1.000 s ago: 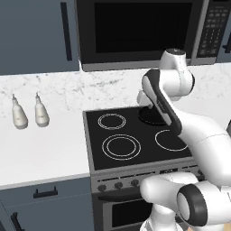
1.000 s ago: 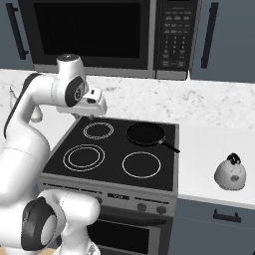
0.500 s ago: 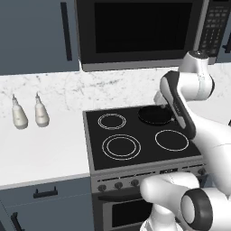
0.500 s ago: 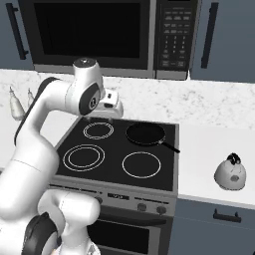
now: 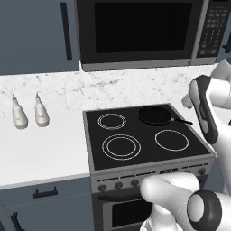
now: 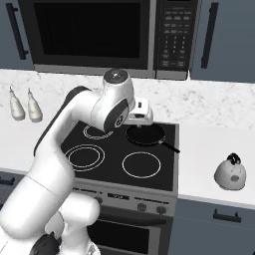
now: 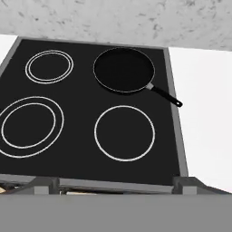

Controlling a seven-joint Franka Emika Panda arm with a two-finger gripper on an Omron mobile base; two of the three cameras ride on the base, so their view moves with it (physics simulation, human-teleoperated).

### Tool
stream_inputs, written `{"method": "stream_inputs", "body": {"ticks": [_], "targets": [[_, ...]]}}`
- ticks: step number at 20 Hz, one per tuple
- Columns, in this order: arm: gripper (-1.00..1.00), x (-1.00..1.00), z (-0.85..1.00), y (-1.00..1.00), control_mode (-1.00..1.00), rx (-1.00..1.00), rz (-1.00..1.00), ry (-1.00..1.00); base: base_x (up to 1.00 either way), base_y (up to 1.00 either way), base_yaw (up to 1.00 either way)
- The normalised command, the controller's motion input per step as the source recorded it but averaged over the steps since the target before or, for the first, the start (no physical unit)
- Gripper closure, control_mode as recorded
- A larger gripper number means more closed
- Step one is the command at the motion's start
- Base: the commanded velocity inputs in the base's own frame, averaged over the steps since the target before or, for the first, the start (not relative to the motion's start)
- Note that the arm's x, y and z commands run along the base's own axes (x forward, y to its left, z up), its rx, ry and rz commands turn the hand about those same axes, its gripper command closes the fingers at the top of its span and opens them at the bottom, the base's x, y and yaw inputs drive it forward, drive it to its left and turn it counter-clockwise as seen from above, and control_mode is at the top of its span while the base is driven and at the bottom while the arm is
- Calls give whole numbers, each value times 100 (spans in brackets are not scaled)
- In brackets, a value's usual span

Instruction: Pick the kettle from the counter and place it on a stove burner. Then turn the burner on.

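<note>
**Stove and counter, arm raised**

Kettle (image 6: 230,173): upright on counter (image 6: 209,149), right of the cooktop, well apart from gripper.
Burner (image 6: 85,156): front left, bare.
Pan (image 6: 145,134): back right ring.
Gripper (image 6: 141,115): high above front right of cooktop; jaws open.
Bottles (image 6: 22,105): far left.

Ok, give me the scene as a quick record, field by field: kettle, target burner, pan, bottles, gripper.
kettle: upright on the counter right of the cooktop, untouched
stove burner: large double ring, front left of cooktop, bare
frying pan: on back right ring, handle pointing toward the right front
bottles: two on counter left of the stove
gripper: fingers spread open; hand above the cooktop's front area, holding nothing visible
task status: pick not yet begun
</note>
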Motion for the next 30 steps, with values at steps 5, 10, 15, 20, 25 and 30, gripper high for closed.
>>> {"method": "stream_inputs", "body": {"ticks": [5,10,15,20,25,30], "targets": [[-100,-19,0,-100,-100,-17,0,-9,0,0,0],[-100,-15,-4,-100,-100,-18,0,-1,0,0,0],[-100,5,-26,-100,-100,-18,0,13,0,0,0],[-100,31,-51,-100,-100,-5,0,26,0,0,0],[-100,56,-15,-100,-100,7,0,31,0,0,0],[-100,13,-8,-75,-100,4,3,2,0,0,0]]}}
